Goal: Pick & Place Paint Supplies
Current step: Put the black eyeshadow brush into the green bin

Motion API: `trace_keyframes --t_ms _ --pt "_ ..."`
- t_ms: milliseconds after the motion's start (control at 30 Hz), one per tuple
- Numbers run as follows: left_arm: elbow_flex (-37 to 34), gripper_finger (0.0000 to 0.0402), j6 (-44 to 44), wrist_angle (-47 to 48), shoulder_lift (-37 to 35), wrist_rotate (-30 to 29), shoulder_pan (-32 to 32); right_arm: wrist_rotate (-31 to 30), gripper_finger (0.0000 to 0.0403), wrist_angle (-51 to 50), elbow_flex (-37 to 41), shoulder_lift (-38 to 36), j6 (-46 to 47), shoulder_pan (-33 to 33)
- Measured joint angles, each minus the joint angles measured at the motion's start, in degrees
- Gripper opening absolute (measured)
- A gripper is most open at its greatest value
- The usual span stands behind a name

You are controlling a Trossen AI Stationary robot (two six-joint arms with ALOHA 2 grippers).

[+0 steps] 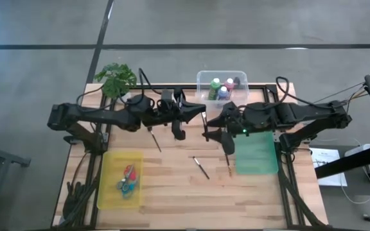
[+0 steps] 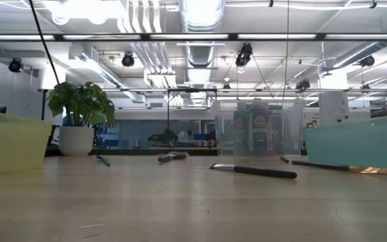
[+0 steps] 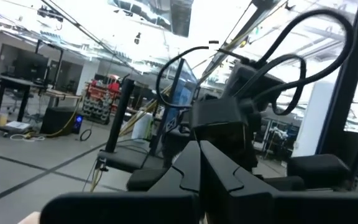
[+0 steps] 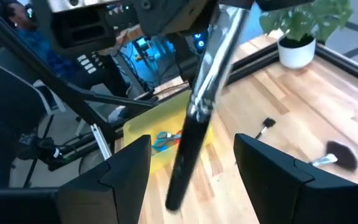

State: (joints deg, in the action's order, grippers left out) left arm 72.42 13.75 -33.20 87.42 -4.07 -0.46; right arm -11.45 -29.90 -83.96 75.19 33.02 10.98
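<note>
1. Above the middle of the table, the left gripper (image 1: 201, 109) is being held out toward the right arm with its fingers (image 3: 204, 168) clenched together; nothing can be made out between them.
2. Facing it, just apart, the right gripper (image 1: 209, 131) is being held with its fingers (image 4: 129, 162) spread wide and released.
3. Between those spread fingers, a dark-handled brush (image 4: 194, 124) with a silver ferrule is being shown in the right wrist view, touching neither finger. Its upper end is being hidden by dark arm parts, so what is holding it cannot be told.
4. On the bare wood, four more brushes are being left lying: one (image 1: 154, 138) below the left arm, a wide fluffy one under the left gripper, one (image 1: 201, 167) near the centre, and one (image 1: 227, 160) just beside the green tray (image 1: 257, 157).
5. At the far edge, the green, blue and pink paint bottles (image 1: 223, 88) are being contained upright in a clear bin (image 1: 201, 80).
6. Toward the near left, the scissors (image 1: 127, 179) are being held in a yellow tray (image 1: 111, 160).
7. At the far left corner, a potted plant (image 1: 114, 78) is being left standing.
</note>
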Motion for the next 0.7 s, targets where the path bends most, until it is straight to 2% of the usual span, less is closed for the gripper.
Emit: trace_keyframes --t_ms 133,200,300,400,433,700 --pt "-0.1 0.0000 -0.1 0.4 0.0 0.0 -0.4 0.9 0.0223 3.4 0.0 1.5 0.1 0.0" --pt "-0.1 0.0000 -0.1 0.2 0.0 0.0 -0.6 1.0 0.0205 4.2 0.0 1.6 0.0 0.0" --pt "-0.1 0.0000 -0.1 0.5 0.0 0.0 -0.7 1.0 0.0143 4.0 0.0 1.6 0.0 0.0" --pt "-0.1 0.0000 -0.1 0.1 0.0 0.5 -0.8 0.6 0.0046 3.3 0.0 1.0 0.0 -0.1" --pt "-0.1 0.0000 -0.2 -0.1 0.0 0.3 -0.8 0.7 0.0037 2.9 0.0 0.7 -0.2 -0.1" --pt "-0.1 0.0008 0.1 0.4 0.0 0.6 -0.8 1.0 0.0037 1.5 0.0 0.3 -0.2 -0.6"
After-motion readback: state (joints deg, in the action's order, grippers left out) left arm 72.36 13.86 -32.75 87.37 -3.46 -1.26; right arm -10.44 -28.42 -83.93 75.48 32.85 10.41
